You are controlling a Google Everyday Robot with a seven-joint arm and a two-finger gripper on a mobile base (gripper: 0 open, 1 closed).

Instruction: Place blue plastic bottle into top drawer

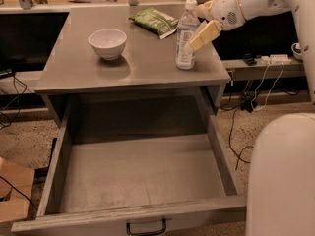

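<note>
At the counter's (147, 68) right side, your hand (201, 35) hangs just beside the blue plastic bottle (185, 39). It comes in from the right on the white arm (246, 4), and its cream tip overlaps the bottle's label side in this view. The hand is open, but whether it is already touching the bottle cannot be told from here.

The bottle stands upright with its white cap on top and its long axis vertical, near the counter's right edge. The green snack packet (155, 21) lies just behind it, and the white bowl (107, 43) sits well apart on the far side.

The bottle therefore lies on the bowl side of the hand, level with its own mid-body. A sideways approach across that vertical axis looks like what the coming move calls for. You would want the grip to land around label height, not at the cap. A slim upright bottle nudged high is likely to tip towards the bowl.

Below and in front, the top drawer (142, 176) stands pulled well out, with its bare grey floor in view and its dark handle (146, 227) on the front panel. The bottle is not yet in it. The drop point lies forward of and lower than where the bottle stands.
</note>
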